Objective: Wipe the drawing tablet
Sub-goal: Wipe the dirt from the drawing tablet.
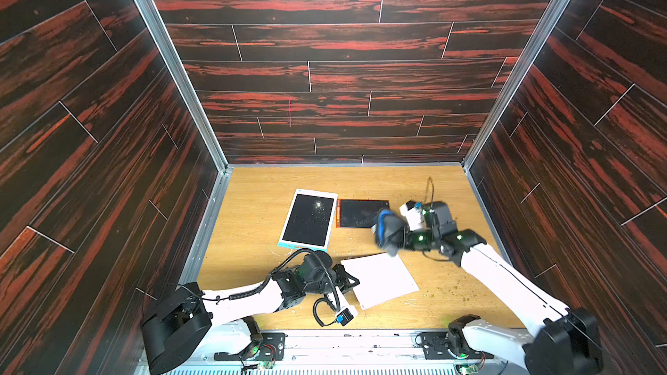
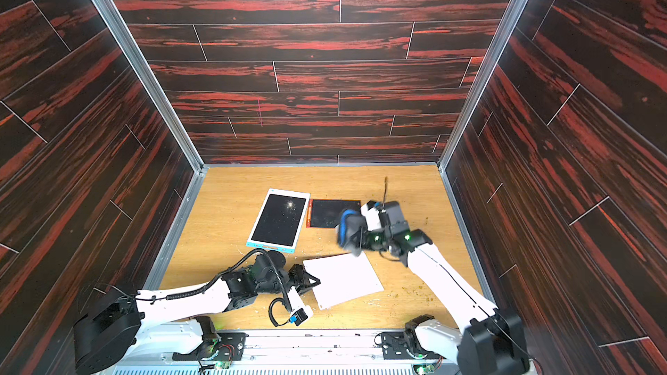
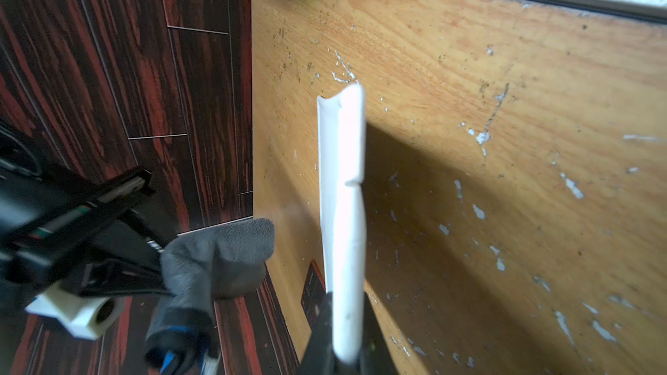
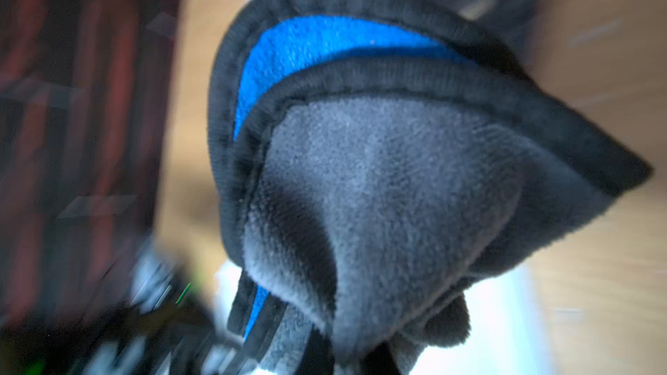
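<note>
Grey cloth (image 1: 387,227) clenched in right pincer (image 1: 400,238), hanging bunched; red tablet (image 1: 359,213) just beyond its tips. Left pincer (image 1: 353,280) grips white tablet (image 1: 380,279). Risk: bunched cloth may push the held tablet askew.

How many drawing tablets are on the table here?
2. A white-framed tablet lies at centre. A smaller orange-edged tablet lies just right of it, one corner covered by the grey cloth. A third, white one is held up in the left pincer and could hide something.

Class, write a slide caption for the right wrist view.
Right pincer shut on a grey, blue-trimmed cloth, wooden table blurred behind.
</note>
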Robot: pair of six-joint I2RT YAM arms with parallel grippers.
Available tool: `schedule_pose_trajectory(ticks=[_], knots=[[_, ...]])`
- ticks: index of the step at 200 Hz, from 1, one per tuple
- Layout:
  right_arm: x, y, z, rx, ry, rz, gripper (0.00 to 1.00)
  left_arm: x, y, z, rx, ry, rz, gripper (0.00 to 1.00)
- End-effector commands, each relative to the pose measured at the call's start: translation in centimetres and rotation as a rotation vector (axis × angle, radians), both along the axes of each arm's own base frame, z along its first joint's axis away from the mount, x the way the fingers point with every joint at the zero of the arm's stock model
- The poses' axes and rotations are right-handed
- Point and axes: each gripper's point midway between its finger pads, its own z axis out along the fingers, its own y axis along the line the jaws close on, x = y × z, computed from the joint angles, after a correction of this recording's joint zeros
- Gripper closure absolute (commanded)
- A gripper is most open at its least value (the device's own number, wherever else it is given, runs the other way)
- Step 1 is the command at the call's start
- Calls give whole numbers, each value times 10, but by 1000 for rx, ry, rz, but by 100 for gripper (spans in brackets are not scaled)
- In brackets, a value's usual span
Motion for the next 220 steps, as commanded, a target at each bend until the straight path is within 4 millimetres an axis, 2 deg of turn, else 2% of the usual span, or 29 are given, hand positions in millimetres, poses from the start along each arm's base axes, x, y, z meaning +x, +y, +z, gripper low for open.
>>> schedule_pose_trajectory(ticks=[1, 13, 38, 64, 83, 99, 117, 140, 168, 185, 191, 203, 220], knots=[[-50, 40, 17, 228, 107, 260, 100, -2, 1, -5, 20, -6, -14, 100], [-64, 52, 13, 265, 173, 337, 100, -1, 1, -5, 22, -7, -10, 100], [-71, 64, -21, 216, 307, 367, 100, 1, 2, -6, 31, -10, 1, 100], [-76, 58, -57, 122, 380, 330, 100, 2, 2, -5, 32, -16, 9, 100], [-75, 33, -99, -71, 432, 233, 100, 3, 2, -5, 33, -17, 12, 100], [-70, -11, -143, -349, 493, 65, 100, 3, 2, -5, 31, -18, 12, 100], [-62, -55, -168, -588, 518, -96, 100, 4, 2, -4, 29, -22, 14, 100], [-52, -88, -168, -768, 480, -214, 100, 4, 2, -3, 28, -27, 17, 100], [-40, -126, -149, -962, 403, -349, 100, 4, 3, -2, 28, -30, 21, 100], [-36, -142, -134, -1036, 369, -417, 100, 4, 4, -2, 29, -33, 23, 100], [-34, -140, -132, -1023, 362, -414, 100, 4, 4, -1, 29, -34, 23, 100], [-33, -122, -132, -937, 359, -343, 100, 5, 4, -1, 29, -35, 25, 100], [-40, -72, -132, -711, 365, -160, 100, 5, 4, -1, 29, -35, 24, 100]])
